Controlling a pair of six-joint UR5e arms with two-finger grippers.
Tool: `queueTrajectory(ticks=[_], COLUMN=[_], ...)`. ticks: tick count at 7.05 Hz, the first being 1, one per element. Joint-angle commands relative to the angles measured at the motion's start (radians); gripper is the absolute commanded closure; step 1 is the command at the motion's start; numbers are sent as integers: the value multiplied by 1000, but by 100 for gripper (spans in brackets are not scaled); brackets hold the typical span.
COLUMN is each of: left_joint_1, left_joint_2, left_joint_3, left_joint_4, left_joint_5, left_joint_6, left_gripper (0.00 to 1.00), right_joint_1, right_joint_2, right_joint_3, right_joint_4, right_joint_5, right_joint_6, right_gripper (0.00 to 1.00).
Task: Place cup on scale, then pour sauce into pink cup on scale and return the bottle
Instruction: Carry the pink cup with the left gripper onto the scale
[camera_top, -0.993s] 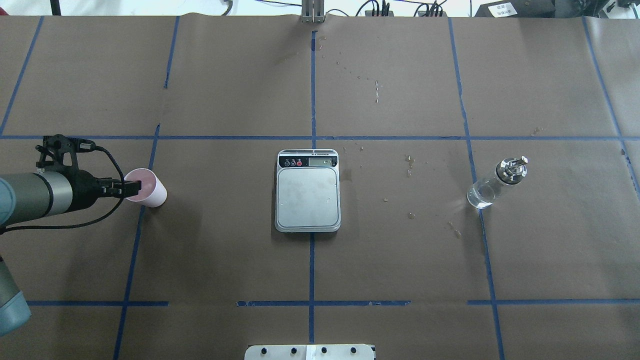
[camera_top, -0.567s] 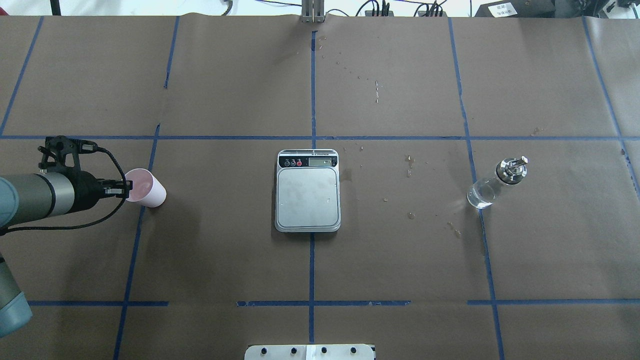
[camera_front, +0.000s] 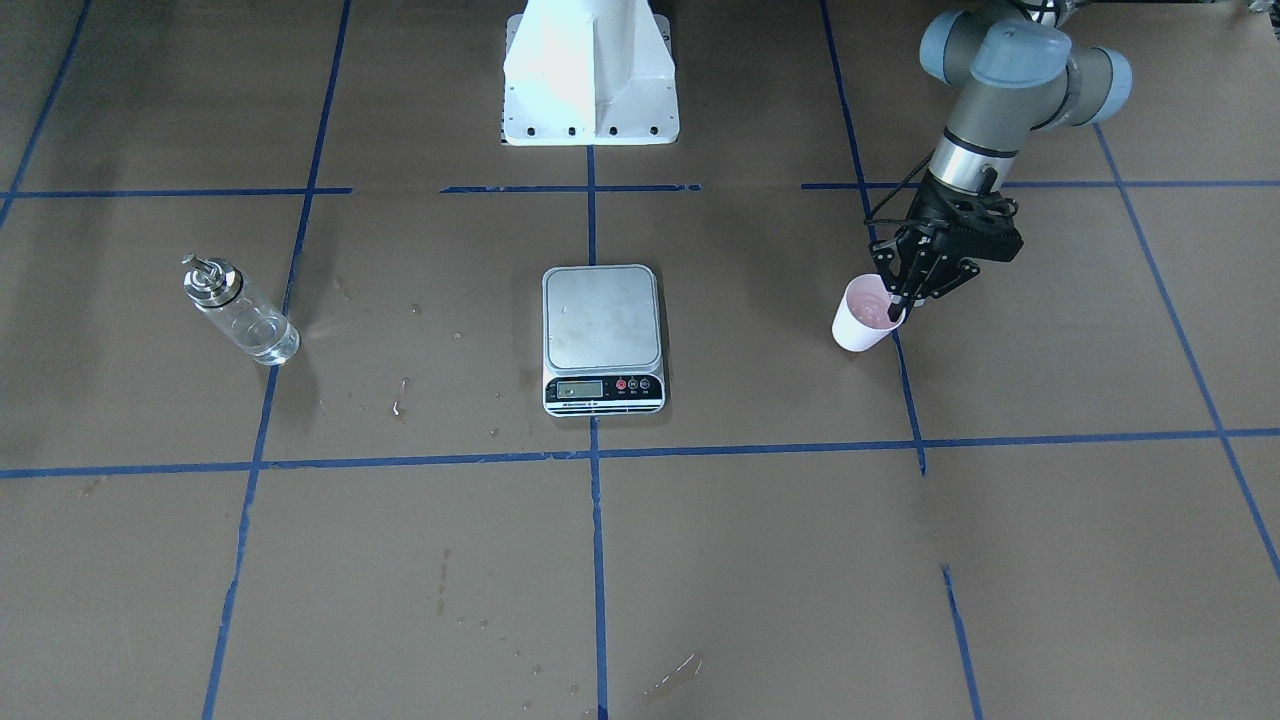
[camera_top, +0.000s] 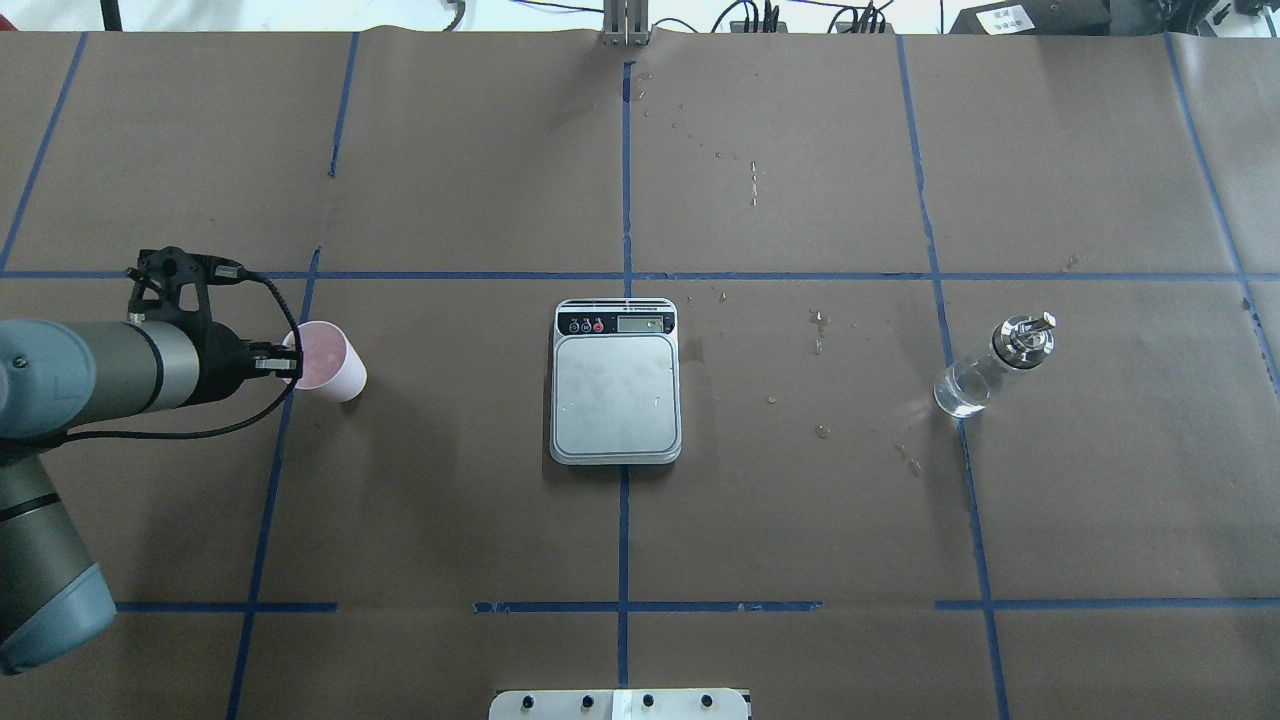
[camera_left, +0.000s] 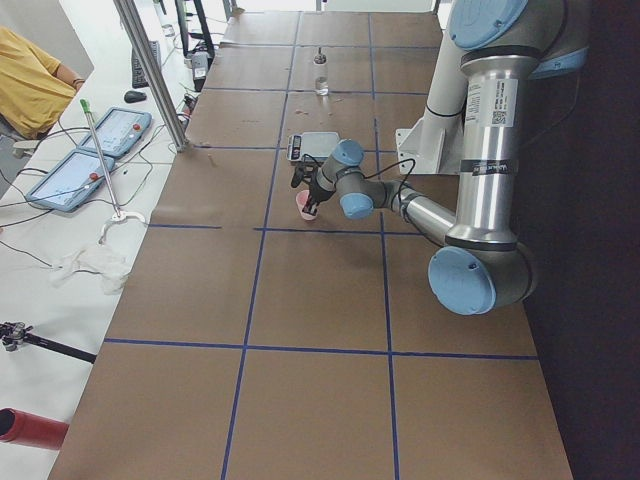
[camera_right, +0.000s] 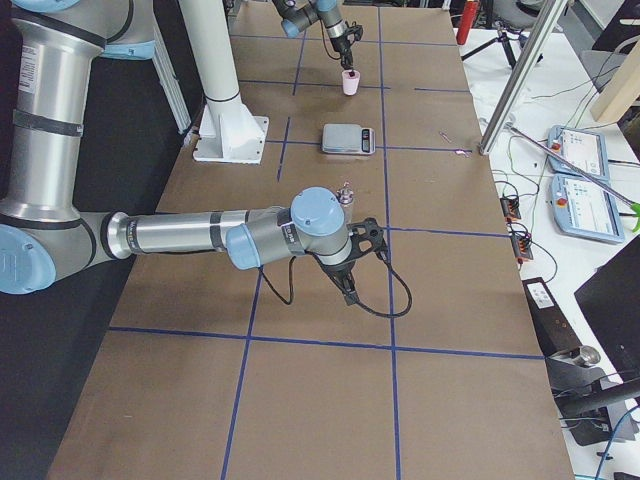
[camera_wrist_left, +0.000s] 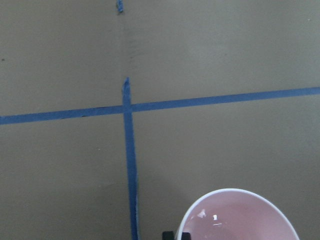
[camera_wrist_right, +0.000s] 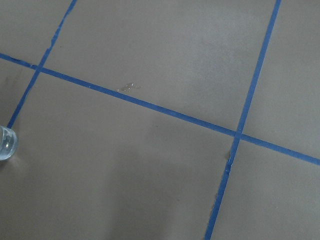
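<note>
**Inspector:** Largest items first. Table and arms?

**Assessor:** The table (camera_top: 450, 520) is covered in brown paper with a blue tape grid. The left arm (camera_top: 90, 365) enters from the left. The right arm (camera_right: 200, 235) shows only in the right-end view, well above the right of the table.

**Inspector:** Scale and bottle?

**Assessor:** The scale (camera_top: 615, 390) lies flat at the centre with its platform bare and its display strip on the far edge. The bottle (camera_top: 990, 368) stands upright well to the right of it, capped.

**Inspector:** The cup?

**Assessor:** The cup (camera_top: 328, 362) is mouth up, well to the left of the scale. The left fingers (camera_front: 897, 300) pinch its left rim wall, one inside and one outside.

**Inspector:** What does the coming move turn on?

**Assessor:** The scale lies almost straight to the right of the cup, in the same grid row, with nothing between them. In my judgement the carry is a plain rightward travel, and the left arm, already holding the cup, is the one to make it.

**Inspector:** Do the views differ?

**Assessor:** The front view shows the finger inside the cup; overhead, the wrist partly covers it. The left wrist view shows only the rim and bare paper, not the scale. No view settles whether the cup's base touches the table. For the right fingers (camera_right: 346, 288), I cannot tell whether they are spread or pressed together.
</note>
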Motion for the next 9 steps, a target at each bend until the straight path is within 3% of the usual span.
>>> queueTrajectory(ticks=[1, 2, 3, 5, 6, 8, 9], left_joint_1=[6, 24, 66, 125, 138, 156, 164], left_joint_2=[-223, -344, -415, -532, -622, -663, -662], left_joint_3=[-54, -51, -34, 27, 122, 196, 204], left_joint_4=[329, 484, 527, 527, 527, 520, 517], left_joint_5=[-1, -1, 1, 7, 11, 45, 51], left_joint_6=[-14, -47, -137, -269, -314, -326, -325], left_gripper=[100, 100, 100, 100, 100, 100, 94], right_joint_1=[0, 0, 0, 0, 0, 0, 0], right_joint_2=[-1, -1, -1, -1, -1, -1, -1], right_joint_3=[0, 0, 3, 3, 5, 5, 5], right_joint_4=[0, 0, 0, 0, 0, 2, 2], right_joint_5=[0, 0, 0, 0, 0, 0, 0], right_joint_6=[0, 1, 1, 1, 3, 3, 3], right_gripper=[0, 0, 0, 0, 0, 0, 0])
